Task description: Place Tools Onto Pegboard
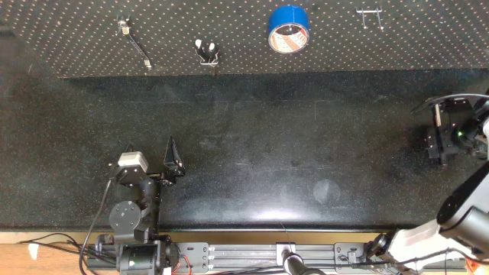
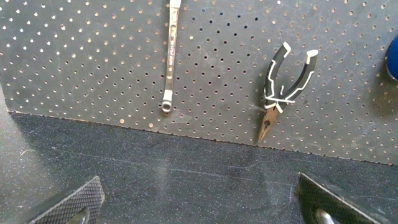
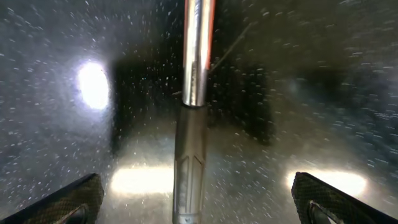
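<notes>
Pegboard [image 1: 76, 38]: dark, perforated, along the far edge.
Wrench [image 2: 169, 56]: silver, hanging upright, far left.
Pliers [image 2: 283, 87]: black-and-white handles, hanging nose down.
Tape roll [image 1: 289, 29]: blue, hung further right.
Loose tool [image 3: 189, 124]: chrome shaft, dark grip, lying flat, right.

Top cam: overhead, straight down on surface [image 1: 306, 153], pegboard [image 1: 76, 38] at far edge. Left wrist cam: low, faces pegboard from mid-range; shares wrench [image 2: 169, 56] and pliers [image 2: 283, 81] with top. Right wrist cam: close above surface, facing down.
</notes>
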Controlling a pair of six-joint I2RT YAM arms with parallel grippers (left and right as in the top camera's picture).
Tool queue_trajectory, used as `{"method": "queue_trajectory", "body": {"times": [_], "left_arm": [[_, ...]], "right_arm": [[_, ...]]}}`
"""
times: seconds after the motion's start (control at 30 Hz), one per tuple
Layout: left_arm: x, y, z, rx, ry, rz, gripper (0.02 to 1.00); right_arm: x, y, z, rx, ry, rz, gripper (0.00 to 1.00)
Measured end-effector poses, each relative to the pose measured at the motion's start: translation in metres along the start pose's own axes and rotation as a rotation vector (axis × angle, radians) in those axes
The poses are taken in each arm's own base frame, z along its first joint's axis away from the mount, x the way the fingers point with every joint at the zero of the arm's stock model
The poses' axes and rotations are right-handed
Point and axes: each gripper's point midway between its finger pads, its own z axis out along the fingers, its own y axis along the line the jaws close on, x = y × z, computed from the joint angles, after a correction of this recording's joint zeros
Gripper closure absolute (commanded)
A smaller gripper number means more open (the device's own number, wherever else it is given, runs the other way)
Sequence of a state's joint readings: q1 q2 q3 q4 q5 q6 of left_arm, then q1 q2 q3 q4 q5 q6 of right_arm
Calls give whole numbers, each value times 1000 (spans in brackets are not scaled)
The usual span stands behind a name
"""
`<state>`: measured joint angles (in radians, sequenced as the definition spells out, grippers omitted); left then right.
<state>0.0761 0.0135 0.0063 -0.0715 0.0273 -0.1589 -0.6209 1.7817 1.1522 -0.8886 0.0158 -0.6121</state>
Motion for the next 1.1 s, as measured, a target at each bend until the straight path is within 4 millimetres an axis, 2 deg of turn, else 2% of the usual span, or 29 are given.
{"method": "queue_trajectory", "body": {"times": [0.1, 0.83, 0.9, 1.0, 1.07, 1.1], "left_arm": [[0, 0, 0, 0, 0, 0, 23], [0, 0, 0, 0, 0, 0, 23], [0, 0, 0, 0, 0, 0, 23], [0, 0, 0, 0, 0, 0, 23], [0, 0, 0, 0, 0, 0, 23], [0, 0, 0, 0, 0, 0, 23]], "right_arm": [[2, 2, 7, -14, 18, -1, 14], [-2, -1, 11, -8, 10, 0, 14], [-2, -1, 11, -9, 10, 0, 84], [-2, -1, 11, -8, 10, -2, 391], [-3, -2, 11, -5, 5, -8, 500], [-3, -3, 11, -2, 3, -11, 599]]}}
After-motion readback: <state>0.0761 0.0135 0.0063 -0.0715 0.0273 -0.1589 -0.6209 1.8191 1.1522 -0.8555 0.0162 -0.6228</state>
